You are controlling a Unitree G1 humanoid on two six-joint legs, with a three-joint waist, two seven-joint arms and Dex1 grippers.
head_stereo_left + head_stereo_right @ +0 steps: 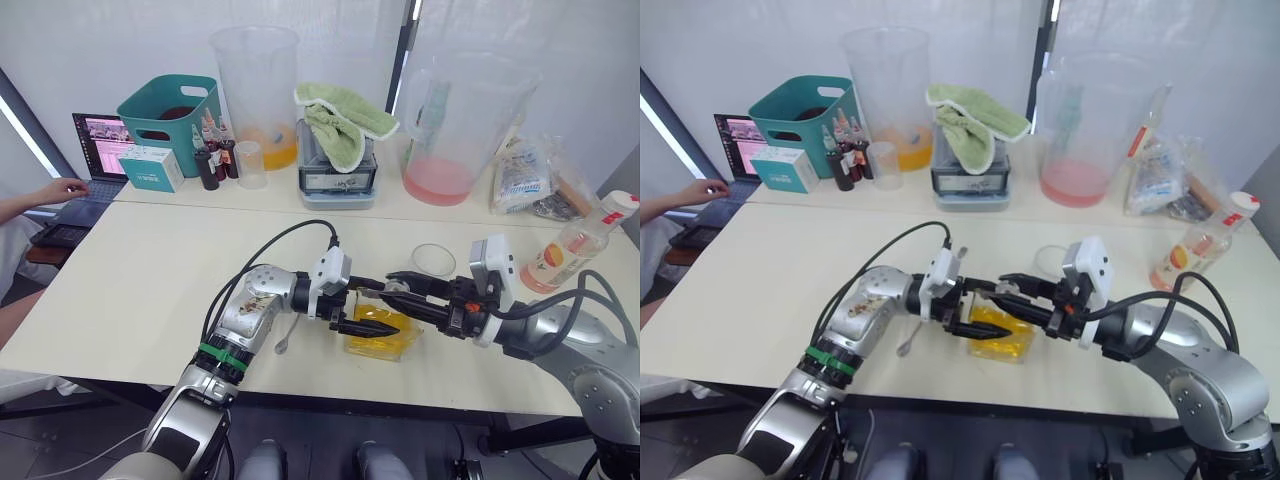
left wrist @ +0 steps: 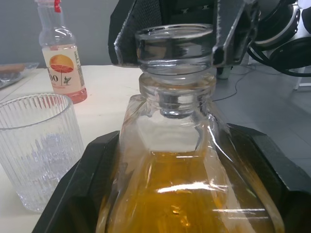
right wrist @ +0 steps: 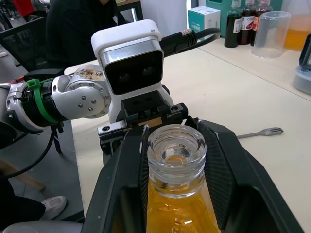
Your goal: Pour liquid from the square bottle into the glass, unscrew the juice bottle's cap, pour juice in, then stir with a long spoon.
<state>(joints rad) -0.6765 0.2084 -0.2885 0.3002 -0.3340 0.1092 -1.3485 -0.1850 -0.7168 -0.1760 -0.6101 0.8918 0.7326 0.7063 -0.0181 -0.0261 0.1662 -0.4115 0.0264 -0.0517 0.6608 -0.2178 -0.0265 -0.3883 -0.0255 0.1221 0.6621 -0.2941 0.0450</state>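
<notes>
The square bottle (image 2: 187,160) is clear glass with amber-yellow liquid, between black fingers (image 2: 73,194). Beside this bottle the glass (image 2: 36,145) is clear with fine vertical ribs. Further from it, the juice bottle (image 1: 575,245) has pale pink-orange liquid, an orange fruit picture and a white cap (image 1: 620,203) with a red mark. Behind stand a teal basket (image 1: 170,110) and a green towel (image 1: 345,115).

Bare table (image 1: 150,290) left – glass (image 1: 434,260) and juice bottle (image 1: 575,245) crowd the right
</notes>
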